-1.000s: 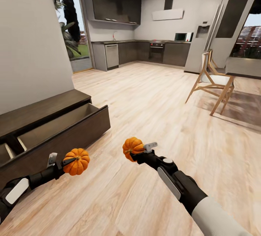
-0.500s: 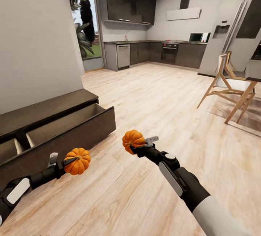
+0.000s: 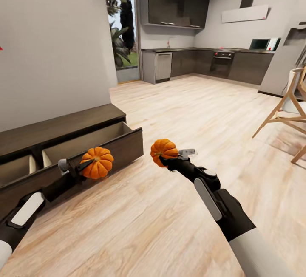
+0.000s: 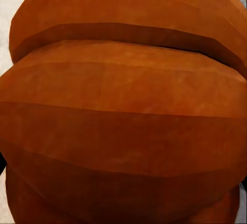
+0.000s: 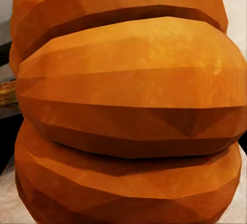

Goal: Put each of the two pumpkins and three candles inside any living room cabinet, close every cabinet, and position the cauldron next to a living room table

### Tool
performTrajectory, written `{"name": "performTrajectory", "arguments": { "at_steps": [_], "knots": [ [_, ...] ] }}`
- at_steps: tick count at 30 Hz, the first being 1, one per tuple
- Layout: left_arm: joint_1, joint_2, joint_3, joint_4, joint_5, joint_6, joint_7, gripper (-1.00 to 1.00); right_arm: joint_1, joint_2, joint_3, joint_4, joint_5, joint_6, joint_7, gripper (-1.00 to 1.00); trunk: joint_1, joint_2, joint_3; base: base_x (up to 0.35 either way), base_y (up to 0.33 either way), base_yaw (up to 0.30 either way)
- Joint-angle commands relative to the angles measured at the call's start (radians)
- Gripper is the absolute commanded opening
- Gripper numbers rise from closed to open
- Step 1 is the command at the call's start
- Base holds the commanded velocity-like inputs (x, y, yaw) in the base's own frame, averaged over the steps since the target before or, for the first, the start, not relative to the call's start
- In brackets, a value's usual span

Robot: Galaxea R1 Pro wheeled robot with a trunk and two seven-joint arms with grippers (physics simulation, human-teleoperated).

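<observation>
Both pumpkins are orange with darker ribbed grooves: the left pumpkin [image 3: 98, 162] [image 4: 123, 110] and the right pumpkin [image 3: 164, 149] [image 5: 123, 105]. The cabinet [image 3: 59, 126] is dark brown, its open drawer [image 3: 91, 139] light tan inside. The floor [image 3: 170, 209] is pale streaked wood grain; the wall [image 3: 51, 43] plain off-white.

Two pumpkins [image 3: 98, 162] [image 3: 164, 150], one cabinet [image 3: 63, 130] with perhaps two open drawers [image 3: 123, 143], one chair [image 3: 289, 111].

Orange ribbed pumpkin [image 4: 123, 116] pressed close to lens, ribs running side to side. Pale background slivers at 10 and 1 o'clock corners.
</observation>
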Motion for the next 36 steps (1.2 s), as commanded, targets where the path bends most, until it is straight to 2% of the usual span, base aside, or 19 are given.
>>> {"name": "performTrajectory", "arguments": {
  "at_steps": [1,4,6,11,21,30,36],
  "knots": [
    [0.0,-0.007,-0.001,-0.01,0.04,-0.005,-0.004,-1.0,0.0,0.009,0.001,-0.009,0.001,0.007,-0.001,-1.0,0.0,0.0,0.0,0.225,-0.276,0.3],
    [0.0,-0.023,0.005,-0.035,0.067,-0.008,-0.051,-1.0,0.0,0.037,0.003,-0.014,0.005,0.013,-0.004,-1.0,0.0,0.0,0.0,0.227,-0.27,0.3],
    [0.0,-0.025,0.005,-0.069,0.069,-0.007,-0.086,-1.0,0.0,0.041,0.004,-0.012,0.003,0.013,-0.004,-1.0,0.0,0.0,0.0,0.229,-0.266,0.3],
    [0.001,-0.027,0.001,-0.157,0.073,0.003,-0.12,-1.0,0.0,0.043,0.003,-0.019,0.004,0.018,-0.004,-1.0,0.0,0.0,0.0,0.229,-0.265,0.3],
    [0.017,-0.027,-0.001,-0.203,0.074,0.005,-0.157,-1.0,0.0,0.043,0.006,-0.022,0.001,0.022,0.003,-1.0,0.0,0.0,0.0,0.211,-0.233,0.3],
    [0.022,-0.027,-0.001,-0.202,0.074,0.005,-0.16,-1.0,0.0,0.045,0.014,-0.022,0.001,0.04,0.005,-1.0,0.0,0.0,0.0,0.026,-0.026,0.3],
    [0.025,-0.027,-0.001,-0.202,0.074,0.005,-0.16,-1.0,0.0,0.066,0.056,-0.021,0.002,0.04,0.001,-1.0,0.0,0.0,0.0,0.013,-0.022,0.3]
  ]
}}
